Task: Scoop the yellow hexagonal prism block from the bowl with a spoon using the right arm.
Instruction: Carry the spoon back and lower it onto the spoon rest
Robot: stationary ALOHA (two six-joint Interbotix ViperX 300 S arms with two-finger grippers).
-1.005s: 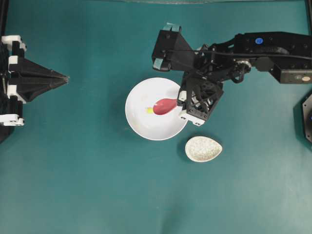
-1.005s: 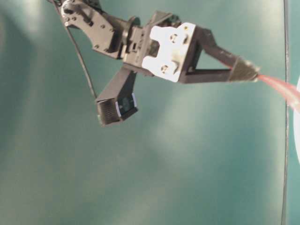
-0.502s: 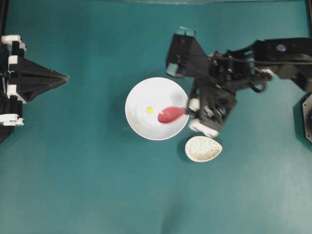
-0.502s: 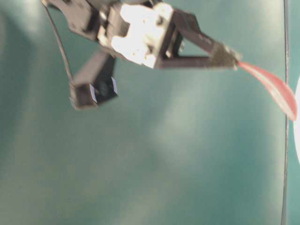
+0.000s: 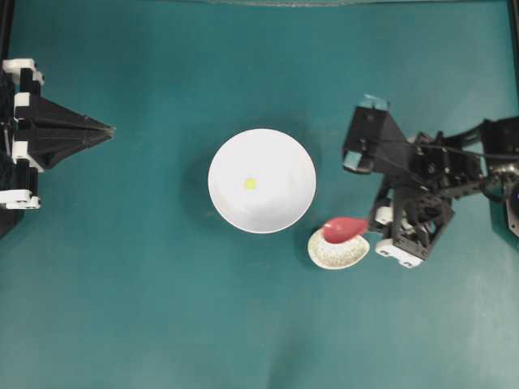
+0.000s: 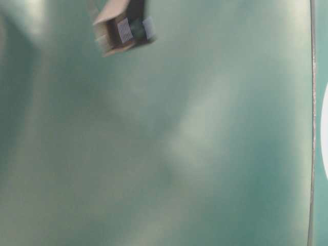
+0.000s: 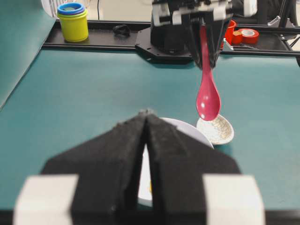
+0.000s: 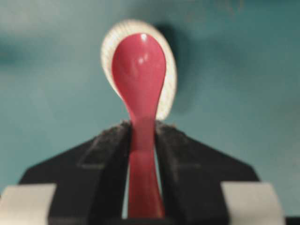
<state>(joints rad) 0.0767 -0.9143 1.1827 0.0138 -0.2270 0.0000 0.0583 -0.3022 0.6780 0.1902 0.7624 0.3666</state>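
I see the right gripper point(image 8: 142, 140) clenched on the handle of the spoon point(image 5: 344, 229), its scoop hanging empty over the small speckled dish point(image 5: 338, 250), right of the bench's middle. The yellow hexagonal prism block point(image 5: 250, 184) lies in the white bowl point(image 5: 280, 154) at the bench's centre. The left gripper point(image 7: 146, 117) sits pressed closed at the left edge, holding nothing.

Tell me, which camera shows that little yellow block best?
The overhead view: the yellow block lies alone in the white bowl, unobstructed. The left wrist view shows only a yellow sliver at the bowl's edge behind the left gripper. The other views miss it.
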